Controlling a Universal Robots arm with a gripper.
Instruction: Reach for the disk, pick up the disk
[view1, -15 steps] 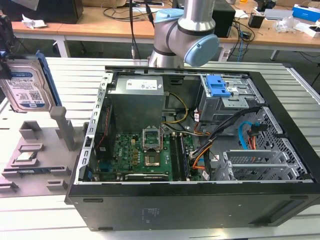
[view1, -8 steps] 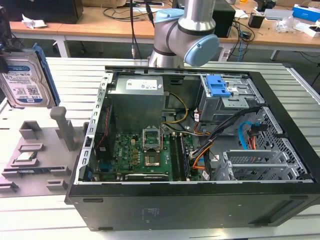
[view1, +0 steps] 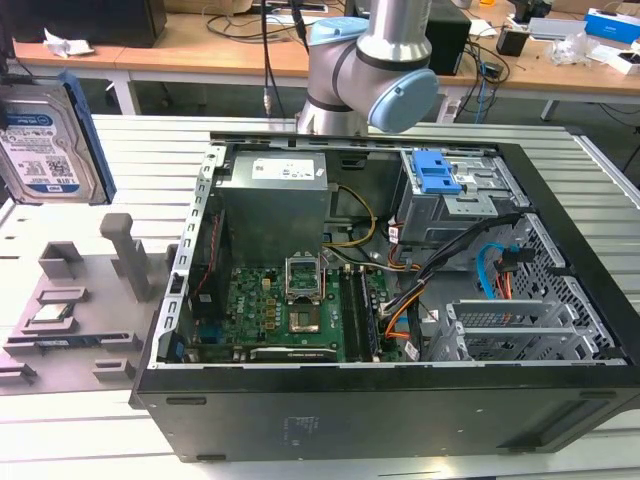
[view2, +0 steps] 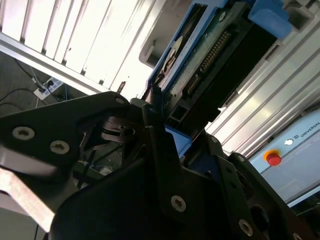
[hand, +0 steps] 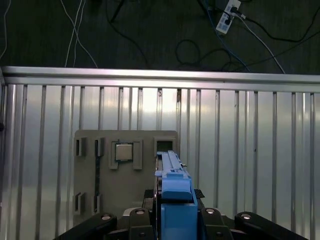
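The disk (view1: 45, 140) is a flat silver hard drive with a white-and-blue label and a blue side rail. It hangs upright at the exterior view's left, above the grey fixture (view1: 80, 310). In the first wrist view the disk (hand: 172, 195) is edge-on, its blue rail running between the black fingers (hand: 135, 220) of my gripper (hand: 175, 222). In the second wrist view its green circuit-board side (view2: 210, 55) faces me, and my gripper (view2: 167, 132) is shut on its near end.
An open computer case (view1: 560, 400) takes up the middle and right of the slatted metal table (view1: 150, 140). A blue latch (view1: 438, 175) sits on its drive cage. The fixture below the disk holds a square processor chip (hand: 123, 151). The table's edge (hand: 160, 72) lies beyond the fixture.
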